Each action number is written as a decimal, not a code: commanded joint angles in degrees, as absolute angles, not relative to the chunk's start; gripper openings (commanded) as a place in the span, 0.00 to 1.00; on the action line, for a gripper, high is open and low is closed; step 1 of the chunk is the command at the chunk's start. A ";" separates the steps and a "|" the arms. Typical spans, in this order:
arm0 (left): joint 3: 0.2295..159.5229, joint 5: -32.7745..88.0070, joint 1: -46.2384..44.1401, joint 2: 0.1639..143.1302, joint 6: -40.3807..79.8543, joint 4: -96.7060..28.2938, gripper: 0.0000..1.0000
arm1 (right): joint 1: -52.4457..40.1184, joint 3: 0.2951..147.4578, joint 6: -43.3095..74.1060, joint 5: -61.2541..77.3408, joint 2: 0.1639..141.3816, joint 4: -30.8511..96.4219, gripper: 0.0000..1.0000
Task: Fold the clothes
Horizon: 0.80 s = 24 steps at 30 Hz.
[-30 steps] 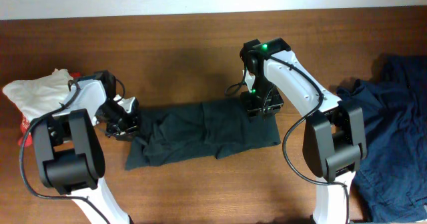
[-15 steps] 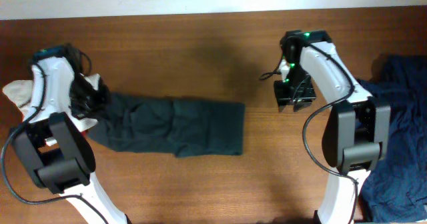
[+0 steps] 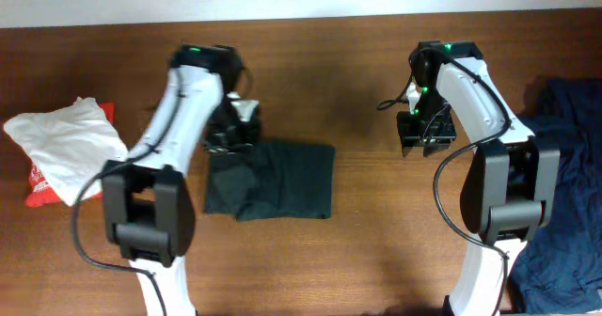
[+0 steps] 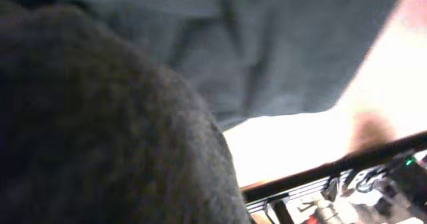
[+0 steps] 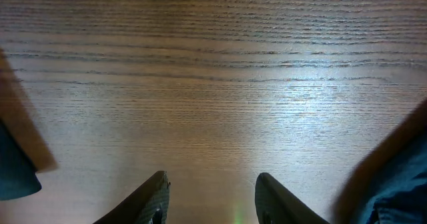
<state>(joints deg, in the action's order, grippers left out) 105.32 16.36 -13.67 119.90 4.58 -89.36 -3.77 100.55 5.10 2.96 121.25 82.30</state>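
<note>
A dark green garment (image 3: 282,180) lies folded over itself in the middle of the wooden table. My left gripper (image 3: 230,131) is at its far left corner, with cloth bunched under it. In the left wrist view the dark cloth (image 4: 133,117) fills the frame close up and hides the jaws; the gripper appears shut on the garment. My right gripper (image 3: 423,133) is open and empty above bare wood, to the right of the garment. Its two fingers (image 5: 210,197) show apart, with nothing between them.
A white cloth (image 3: 61,142) with something red (image 3: 38,180) under it lies at the far left. A pile of blue clothes (image 3: 564,165) lies at the right edge; a part shows in the right wrist view (image 5: 393,184).
My left gripper has swung from the far left to the middle, carrying the garment's left end over it, so the garment is now about half as long. My right gripper has moved to the right.
</note>
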 commanded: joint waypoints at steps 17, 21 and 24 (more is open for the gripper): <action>106.13 31.70 -21.98 119.90 2.35 -85.06 0.00 | -6.87 94.32 -4.29 19.42 122.21 77.23 0.09; 106.13 31.70 -21.98 119.90 2.31 -84.68 0.00 | -12.45 86.11 -3.73 22.52 122.21 67.09 0.08; 106.13 31.75 -21.98 119.90 2.31 -84.58 0.00 | -16.14 81.08 -1.34 22.55 122.21 59.18 0.06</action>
